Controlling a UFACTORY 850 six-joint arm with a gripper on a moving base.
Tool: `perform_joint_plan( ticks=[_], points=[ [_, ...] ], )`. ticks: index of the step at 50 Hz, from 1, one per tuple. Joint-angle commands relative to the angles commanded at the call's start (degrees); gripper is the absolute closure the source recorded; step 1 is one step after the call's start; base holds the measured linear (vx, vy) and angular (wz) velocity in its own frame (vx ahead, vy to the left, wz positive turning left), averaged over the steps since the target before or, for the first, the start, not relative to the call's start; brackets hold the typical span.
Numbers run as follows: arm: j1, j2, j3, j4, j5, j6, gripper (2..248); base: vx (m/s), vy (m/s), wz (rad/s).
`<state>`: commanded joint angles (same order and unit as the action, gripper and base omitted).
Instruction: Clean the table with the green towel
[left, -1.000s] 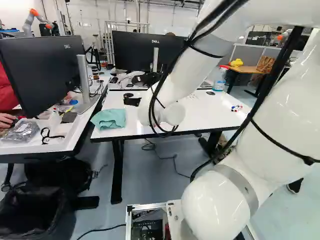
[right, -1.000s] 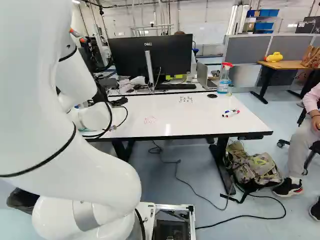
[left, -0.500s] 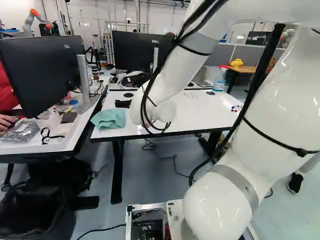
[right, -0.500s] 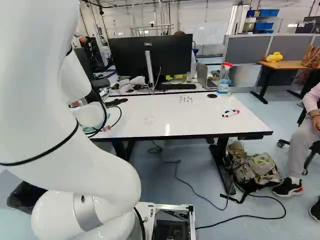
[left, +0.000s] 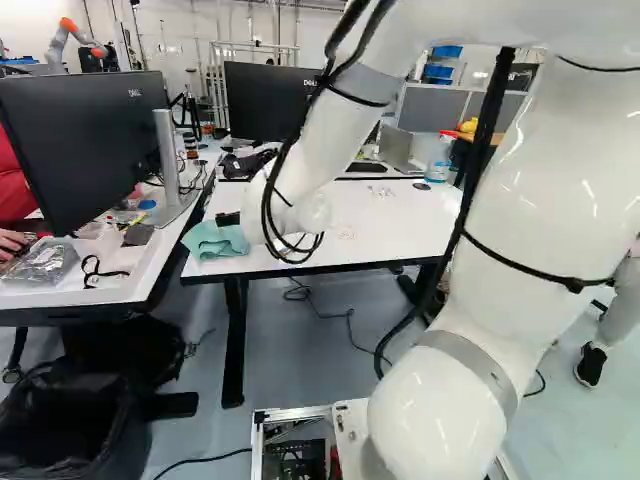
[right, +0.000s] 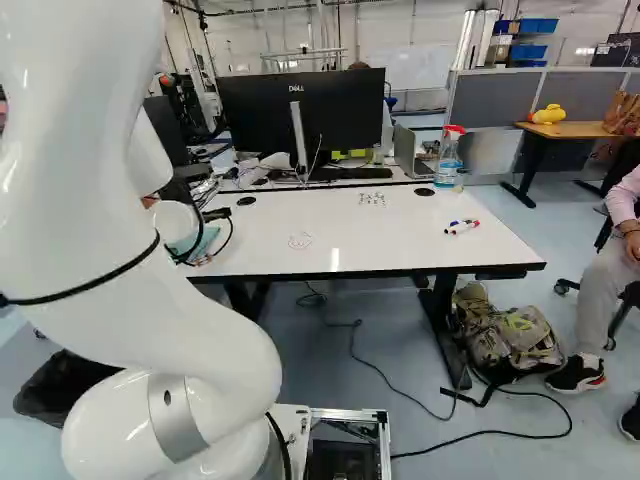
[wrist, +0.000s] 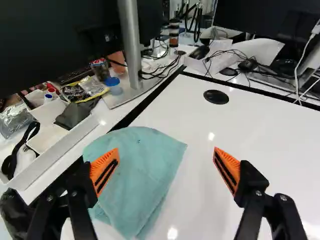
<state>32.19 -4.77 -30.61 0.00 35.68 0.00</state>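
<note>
Black parts of my gripper (left: 228, 218) show just behind the green towel in the left base view, partly hidden by the arm. Seen from the wrist, the gripper (wrist: 166, 169) has its orange-padded fingers wide apart, holding nothing. The crumpled towel (wrist: 135, 175) lies on the white table (wrist: 240, 130) at its corner, ahead of and beneath one finger, reaching partway into the gap. In the right base view, black writing (right: 372, 199) and a faint red drawing (right: 300, 241) mark the tabletop.
Markers (right: 462, 227) and a spray bottle (right: 449, 158) stand or lie on the far-right side. Against the towel's corner is a neighbouring desk with a white tray (wrist: 55, 150) and monitor (left: 85, 150). Another robot (left: 75, 42) is far behind. A backpack (right: 505, 335) rests beneath the table.
In the left base view the arm has swung left, bringing the gripper from beyond the towel's right side to just behind it. Base and towel have stayed still.
</note>
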Motion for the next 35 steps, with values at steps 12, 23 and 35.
perform_joint_plan(
  ticks=[12, 23, 35],
  points=[
    [1.4, -3.0, -3.3, 0.0, -4.4, 0.0, 3, 0.000, 0.000, 0.000],
    [2.8, -5.2, -5.8, 0.0, -8.5, 0.0, 3, 0.000, 0.000, 0.000],
    [3.1, -5.5, -6.1, 0.0, -13.0, 0.0, 3, 0.000, 0.000, 0.000]
  ],
)
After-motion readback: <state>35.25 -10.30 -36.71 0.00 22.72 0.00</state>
